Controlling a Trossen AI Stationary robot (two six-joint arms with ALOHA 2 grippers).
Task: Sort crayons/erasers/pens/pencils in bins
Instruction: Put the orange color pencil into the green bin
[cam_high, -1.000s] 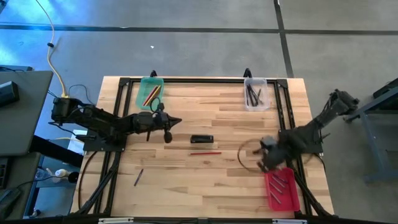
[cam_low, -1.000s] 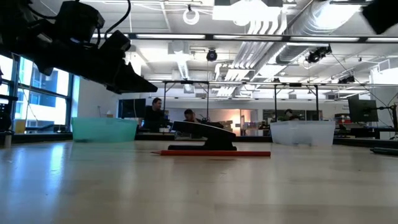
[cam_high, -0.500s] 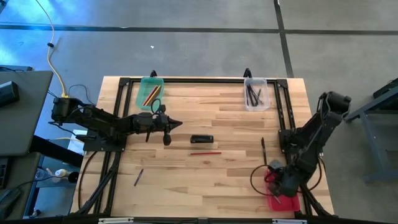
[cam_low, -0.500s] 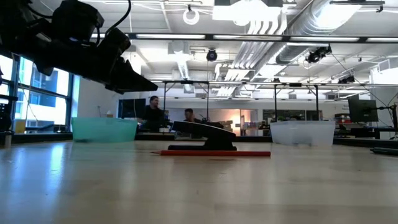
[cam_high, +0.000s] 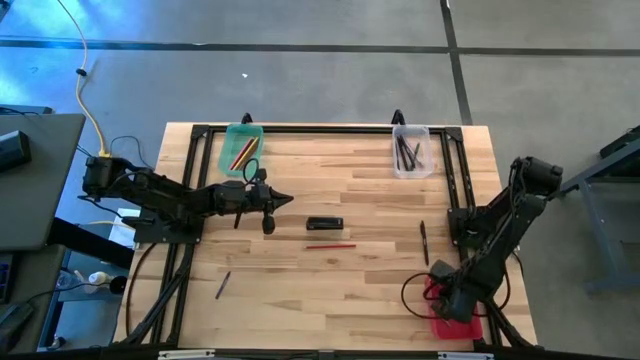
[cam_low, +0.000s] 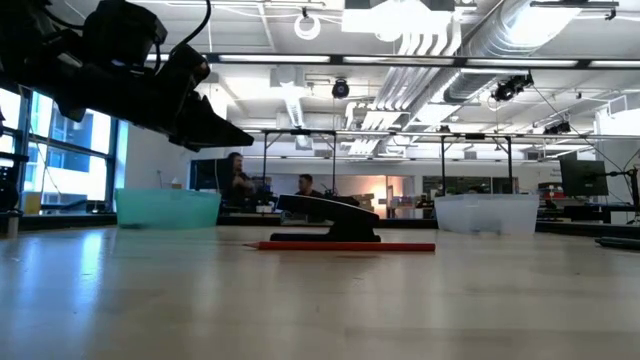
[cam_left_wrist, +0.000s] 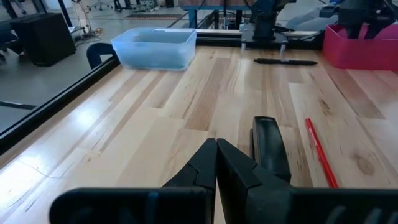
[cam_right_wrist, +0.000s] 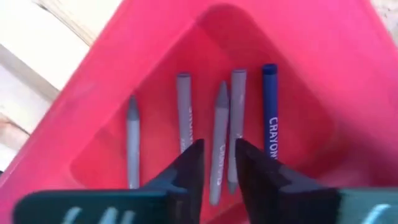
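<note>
Your right gripper hangs over the red bin at the table's front right corner, fingers slightly parted and holding nothing. The crayons already lie side by side inside, so that's clearly their bin. Left gripper is pinched closed and empty, parked near the green bin at the back left. Still loose on the table: a red pencil, a black stapler just behind it, and two pens.

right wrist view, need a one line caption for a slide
Right claw, slightly open and empty, hovers over the red bin holding four grey crayons and one blue crayon.
</note>
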